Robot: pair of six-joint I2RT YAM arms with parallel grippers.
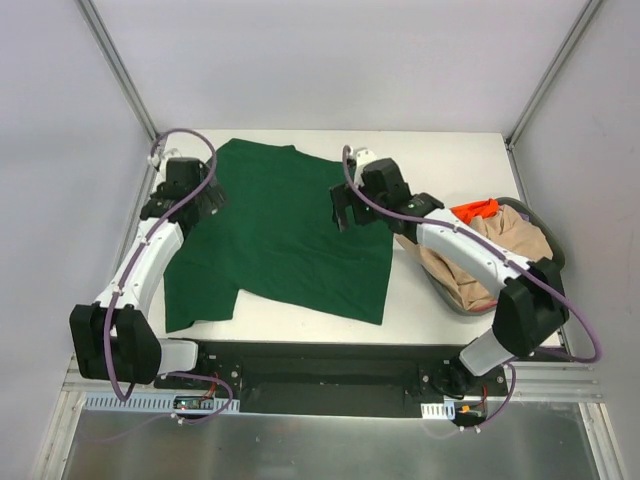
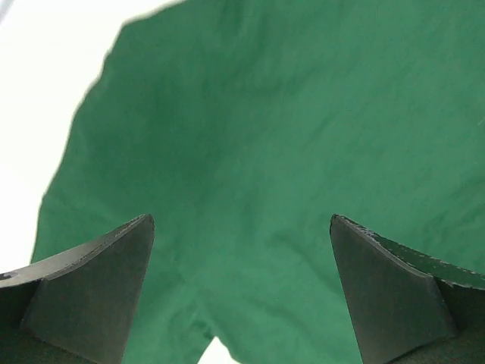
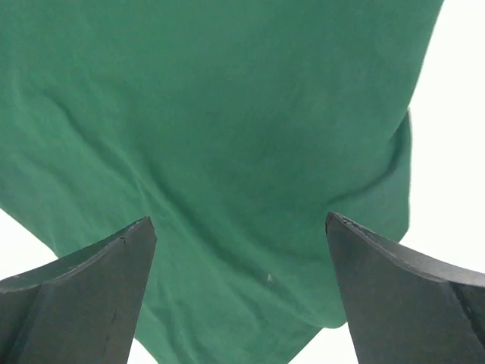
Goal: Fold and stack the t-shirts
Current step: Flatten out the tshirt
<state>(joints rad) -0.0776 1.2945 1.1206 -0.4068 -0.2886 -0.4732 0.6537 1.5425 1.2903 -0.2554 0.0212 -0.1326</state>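
A dark green t-shirt (image 1: pixel 280 230) lies spread flat on the white table (image 1: pixel 300 310), filling most of its left and middle. My left gripper (image 1: pixel 205 198) hovers over the shirt's left edge, jaws wide open and empty; the left wrist view shows green cloth (image 2: pixel 265 152) between the fingers (image 2: pixel 98 280). My right gripper (image 1: pixel 345 212) hangs open over the shirt's right side, with green cloth (image 3: pixel 227 136) below its fingers (image 3: pixel 394 296). A beige t-shirt (image 1: pixel 505 250) and an orange one (image 1: pixel 475 210) lie bundled in the basket (image 1: pixel 535 218) at the right.
The dark round basket stands at the table's right edge under the right arm's forearm. White walls with metal posts (image 1: pixel 120 70) close in the back and sides. Bare table shows along the front edge and beside the basket.
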